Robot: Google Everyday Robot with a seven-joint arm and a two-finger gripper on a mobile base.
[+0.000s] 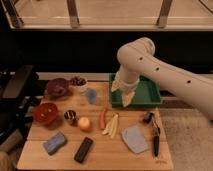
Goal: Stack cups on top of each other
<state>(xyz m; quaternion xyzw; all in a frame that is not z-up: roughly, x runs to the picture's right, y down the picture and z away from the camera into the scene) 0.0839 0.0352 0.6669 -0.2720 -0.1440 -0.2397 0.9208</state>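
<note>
Clutter is the main risk. The dark cup point(70, 116) stands well left of the green tray point(145, 95) and nearer the camera. The red bowl point(45, 113), farther from the tray, and an orange fruit point(84, 123), on the tray side, both crowd it closely. A widely spread claw coming down there could nudge a neighbour or tip the cup across the bench point(105, 156).

The light blue cup point(90, 95) sits a little left of the tray; whether it stands upright I cannot tell, which could spoil a grasp.

The arm point(165, 70) reaches in from beyond the tray's right side, elbow high, wrist turned down. The claw point(124, 97) hangs over the tray's left part, jaws apart and holding nothing.
</note>
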